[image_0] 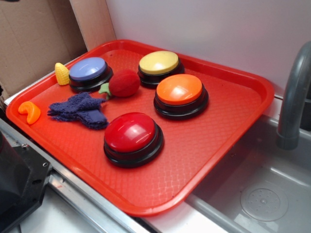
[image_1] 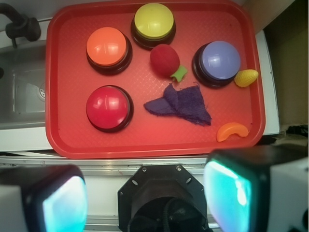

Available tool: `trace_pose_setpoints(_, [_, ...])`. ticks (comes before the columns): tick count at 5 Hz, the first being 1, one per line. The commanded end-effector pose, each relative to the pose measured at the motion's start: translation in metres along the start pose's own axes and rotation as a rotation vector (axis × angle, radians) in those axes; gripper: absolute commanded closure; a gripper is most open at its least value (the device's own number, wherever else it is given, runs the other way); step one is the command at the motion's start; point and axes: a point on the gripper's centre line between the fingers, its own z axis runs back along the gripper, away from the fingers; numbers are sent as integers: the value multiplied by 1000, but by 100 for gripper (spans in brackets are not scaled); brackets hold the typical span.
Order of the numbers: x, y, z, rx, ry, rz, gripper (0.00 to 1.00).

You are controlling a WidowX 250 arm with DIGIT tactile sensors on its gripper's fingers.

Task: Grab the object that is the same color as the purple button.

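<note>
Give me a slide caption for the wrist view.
Open gripper hangs above a red tray holding four buttons and the purple cloth, untouched.

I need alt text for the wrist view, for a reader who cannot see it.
A red tray holds four buttons: orange, yellow, red and purple. A purple cloth lies mid-tray below a red ball. The open gripper hangs near the tray's edge.

Red plastic tray [image_0: 228, 145] carries everything: four black-based dome buttons – lavender [image_0: 88, 69], yellow [image_0: 158, 62], orange [image_0: 179, 89], red [image_0: 129, 132]. Also dark purple knitted cloth [image_0: 80, 109], red plush ball with green leaf [image_0: 124, 83], yellow corn toy [image_0: 61, 74], orange crescent toy [image_0: 30, 111].
</note>
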Motion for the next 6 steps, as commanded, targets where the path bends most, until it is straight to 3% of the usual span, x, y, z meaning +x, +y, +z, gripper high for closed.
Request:
trace_pose_setpoints(1, [0, 0, 0, 0, 0, 0, 0])
trace_pose_setpoints(2, [4, 9, -5, -31, 9, 107, 0])
trace_pose_setpoints(3, [6, 18, -18, -13, -10, 342, 0])
trace_pose_setpoints(4, [12, 28, -38, 11, 8, 529, 0])
trace_pose_setpoints(6, [20, 45, -82, 77, -44, 930, 0])
